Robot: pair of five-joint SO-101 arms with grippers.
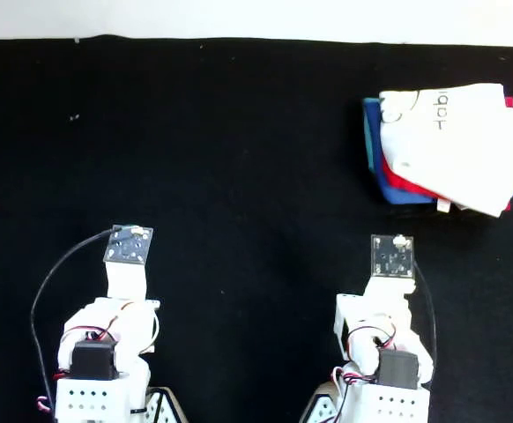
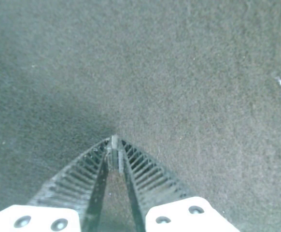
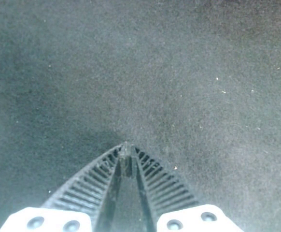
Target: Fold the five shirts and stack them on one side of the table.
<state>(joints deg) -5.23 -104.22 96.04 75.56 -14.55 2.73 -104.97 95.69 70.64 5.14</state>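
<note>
- High view: the stack of folded shirts (image 1: 446, 150) is sitting at the far right of the black table (image 1: 239, 132). A white shirt (image 1: 464, 141) is lying on top, with a red shirt (image 1: 404, 183) and a blue shirt (image 1: 397, 196) peeking out underneath. I can't count all five layers. Both arms are parked at the near edge, well apart from the pile.
- My take on handling: these are looking soft, light and floppy, so nothing's going to break, but the pile is sitting a bit skewed and layers will probably be sliding over each other. If it needs squaring up, I'm thinking pinch a folded edge or nudge the whole side, not the loose top layer.
- Left wrist view: the left gripper (image 2: 114, 141) is hanging over bare cloth, jaws pressed together, gripping nothing.
- Right wrist view: same deal, the right gripper (image 3: 127, 146) is sitting closed and empty above the table.
</note>
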